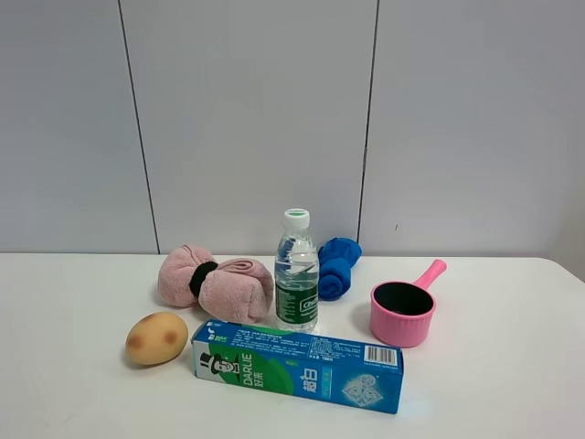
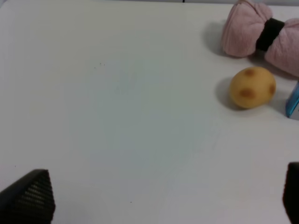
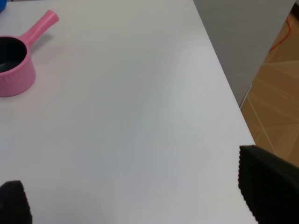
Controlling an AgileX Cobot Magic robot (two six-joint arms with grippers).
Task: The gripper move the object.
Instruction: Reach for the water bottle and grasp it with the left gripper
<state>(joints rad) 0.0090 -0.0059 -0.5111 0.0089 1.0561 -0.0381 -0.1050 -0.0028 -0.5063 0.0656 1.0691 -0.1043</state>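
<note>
Black left claw (image 2: 159,196), right claw (image 3: 140,192) agape

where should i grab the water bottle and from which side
I'd grip the bottle on its clear upper part under the cap, coming from above. It stands upright, with the box in front, a pink cloth and a blue cloth crowding its lower sides.

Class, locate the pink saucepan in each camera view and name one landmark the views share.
Exterior high: pink saucepan stands right of the water bottle.
Left wrist: not in it.
Right wrist: pink saucepan, partly cut off by the frame edge.
Shared landmark: the white table.
</note>
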